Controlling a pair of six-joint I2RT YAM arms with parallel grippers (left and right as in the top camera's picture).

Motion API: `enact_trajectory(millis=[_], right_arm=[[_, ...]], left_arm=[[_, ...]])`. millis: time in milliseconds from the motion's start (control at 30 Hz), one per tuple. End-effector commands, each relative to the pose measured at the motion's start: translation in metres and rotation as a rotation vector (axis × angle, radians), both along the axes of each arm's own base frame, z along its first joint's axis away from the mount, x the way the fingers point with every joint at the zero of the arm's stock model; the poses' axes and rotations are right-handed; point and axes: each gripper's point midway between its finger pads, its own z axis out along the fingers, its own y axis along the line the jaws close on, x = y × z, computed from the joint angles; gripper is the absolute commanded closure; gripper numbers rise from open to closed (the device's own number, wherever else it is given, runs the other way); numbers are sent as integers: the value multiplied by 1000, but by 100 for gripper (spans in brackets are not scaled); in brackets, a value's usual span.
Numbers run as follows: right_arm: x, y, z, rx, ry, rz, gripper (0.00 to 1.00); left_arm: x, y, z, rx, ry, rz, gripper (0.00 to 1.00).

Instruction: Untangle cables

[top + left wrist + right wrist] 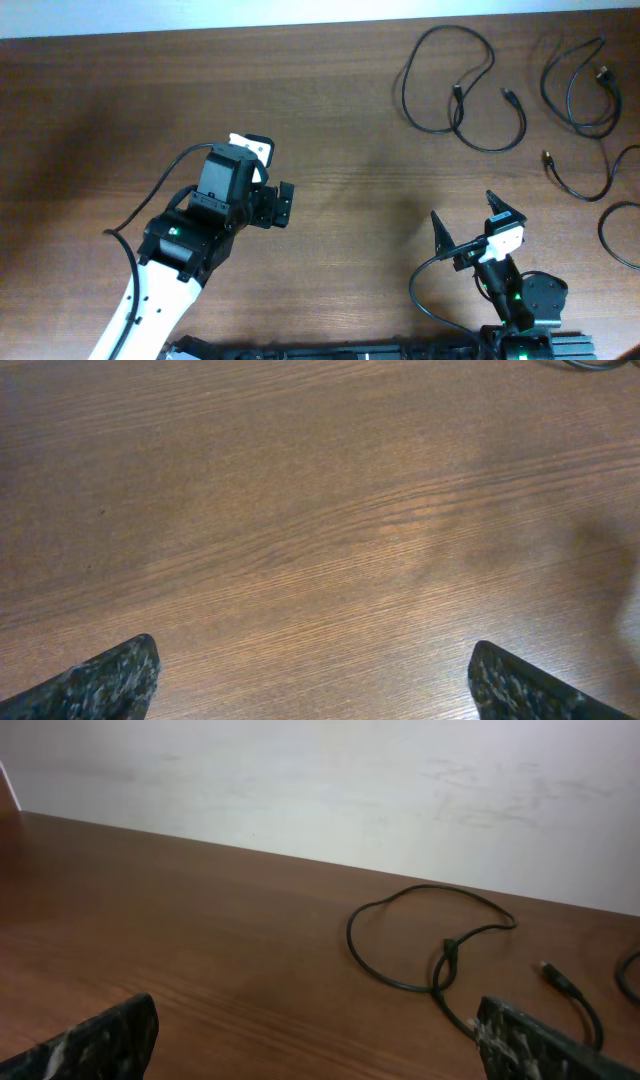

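Counter (100, 120): brown wood grain. Left arm (180, 250) sits centre-left, right arm (515, 300) lower right. Both sets of jaws are wide and hold nothing. Cables (458, 100) lie upper right and down the right edge in loose separate loops, well apart from both arms. Probably light, limp, and they'll slide on wood. Pinch mid-run beside a crossing, not at the plug ends (508, 96). Nothing blocks the reach; the nearest loop crosses itself.

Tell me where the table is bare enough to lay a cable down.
The table is bare far left, beyond the left claw, and in the middle between it and the right claw. Crowded: far right, where the cables lie.
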Motion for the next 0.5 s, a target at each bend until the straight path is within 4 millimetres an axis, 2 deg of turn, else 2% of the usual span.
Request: enact_trajectory(millis=[0,333,467], right_arm=[[1,-3,-2,-11,-1,-22,1],[3,-12,-4,-14,4,-75,1],[6,-30,-6,-19,13,-181,1]], left_arm=[[2,2,9,3,-28,-1,1],[2,2,9,3,-28,-1,1],[2,2,9,3,-28,-1,1]])
